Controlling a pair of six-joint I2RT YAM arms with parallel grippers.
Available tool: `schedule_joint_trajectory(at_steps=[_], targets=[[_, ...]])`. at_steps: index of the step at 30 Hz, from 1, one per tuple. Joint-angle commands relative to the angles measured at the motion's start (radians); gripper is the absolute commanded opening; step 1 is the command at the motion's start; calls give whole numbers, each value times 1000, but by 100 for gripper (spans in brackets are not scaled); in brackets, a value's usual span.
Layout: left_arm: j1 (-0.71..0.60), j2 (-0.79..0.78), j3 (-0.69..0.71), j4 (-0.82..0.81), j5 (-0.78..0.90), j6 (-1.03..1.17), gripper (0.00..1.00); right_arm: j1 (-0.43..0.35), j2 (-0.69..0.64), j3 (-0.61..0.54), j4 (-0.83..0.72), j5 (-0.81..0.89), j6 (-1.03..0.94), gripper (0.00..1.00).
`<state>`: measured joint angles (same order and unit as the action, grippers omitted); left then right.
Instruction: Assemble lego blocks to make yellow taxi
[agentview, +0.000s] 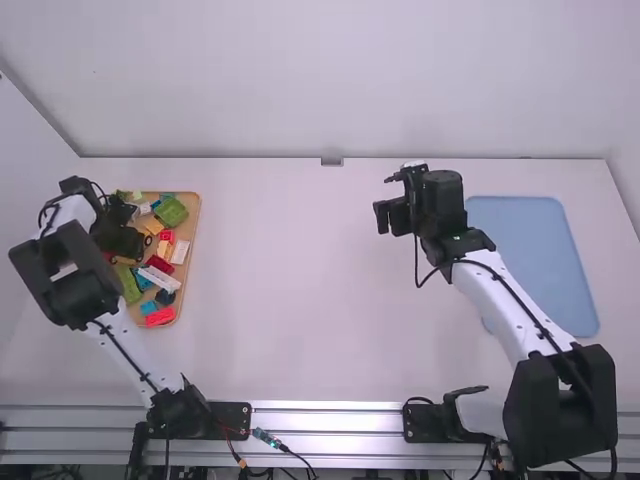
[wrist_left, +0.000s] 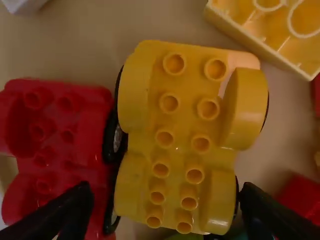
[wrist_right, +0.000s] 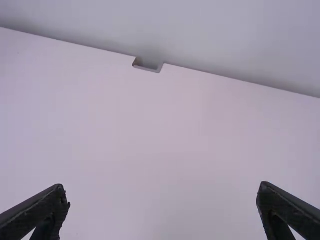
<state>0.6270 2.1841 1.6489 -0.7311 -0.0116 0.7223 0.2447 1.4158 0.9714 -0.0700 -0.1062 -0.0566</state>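
High view shows you the left pincer (agentview: 136, 240) over the wooden tray (agentview: 193, 228) of mixed blocks, at the left of the bench (agentview: 300, 290). From the left wrist view, you see its fingers spread wide, gripping nothing, with the yellow wheeled base (wrist_left: 182, 140) between them and the red wheeled base (wrist_left: 62, 135) close beside it. Your right pincer (agentview: 386, 216) hangs above the bench near the blue mat (agentview: 535, 250), fingers wide apart and empty.
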Motion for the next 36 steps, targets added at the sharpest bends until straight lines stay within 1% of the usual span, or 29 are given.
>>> schedule_joint_trajectory(at_steps=[1, 6, 10, 11, 14, 18, 24, 29, 36], targets=[[-17, 6, -10, -18, -13, -31, 77, -3, 1, 31, 3, -2, 0, 99], [-27, 1, 0, -28, -12, -57, 78, -3, 1, 31, 3, -1, -1, 99], [-34, 0, 11, -37, -13, -79, 85, -3, 1, 31, 2, 0, 0, 99], [-33, 0, 15, -48, -14, -79, 90, -2, 1, 31, 2, 3, 0, 99], [-32, 0, 20, -62, -9, -79, 91, -3, 1, 31, 2, 2, 0, 99], [-30, 0, 16, -63, -10, -79, 90, -3, 1, 31, 2, 2, 0, 99], [-31, 0, -29, -7, -13, -60, 91, -3, 1, 31, 1, 2, 0, 99], [-32, 0, -62, 13, -13, -10, 89, -3, 2, 31, 2, 2, 0, 99], [-25, 0, -66, 21, -65, -45, 87, -3, 1, 31, 11, 2, 0, 99]])
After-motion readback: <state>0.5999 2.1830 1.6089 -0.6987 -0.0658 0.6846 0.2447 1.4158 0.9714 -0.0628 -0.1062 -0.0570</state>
